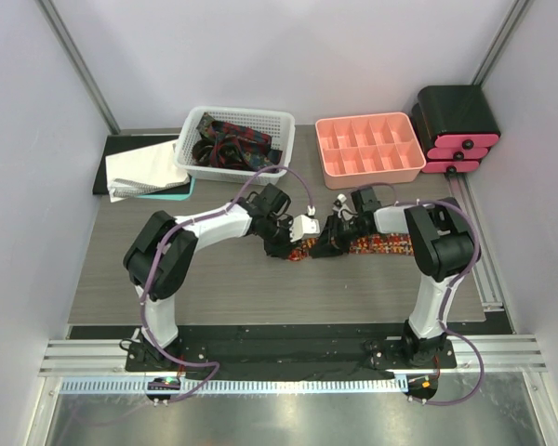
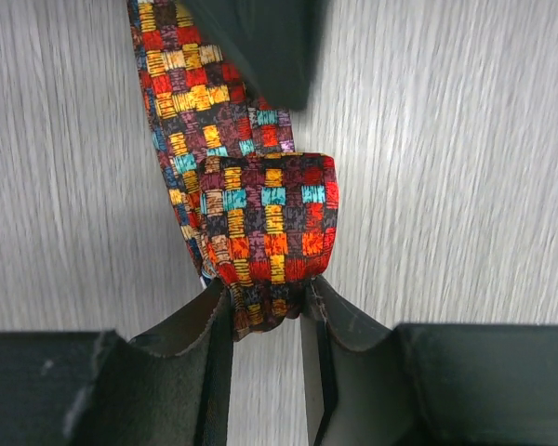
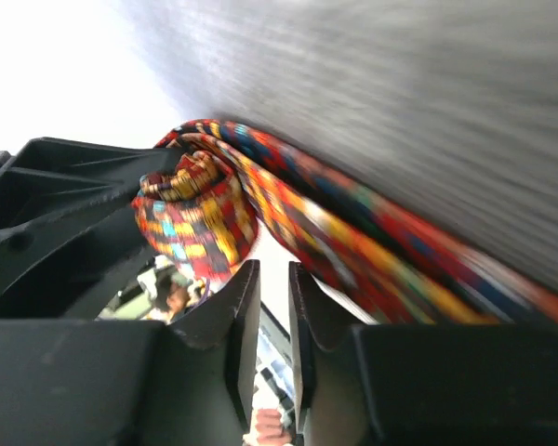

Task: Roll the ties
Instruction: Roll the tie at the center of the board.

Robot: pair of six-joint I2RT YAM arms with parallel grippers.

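1. While rolling is at its first turns, left gripper [image 2: 268, 299] clamps the coiled end of the tie [image 2: 260, 218].
2. Jaws of right gripper [image 3: 268, 279] stand slightly parted and empty; the coil sits just beyond its tips.
3. Tie lies stretched on the near side of the tray [image 1: 367, 177], toward the arms.
4. Next move, by judgement: wind the coil onward along the strip, evenly, without slack.

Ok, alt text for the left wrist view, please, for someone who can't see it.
The left pincer pinches the folded end of a multicoloured checked tie on a grey wood-grain table. The rest of the tie runs away toward the top left, partly hidden by a dark blurred shape at the top edge.
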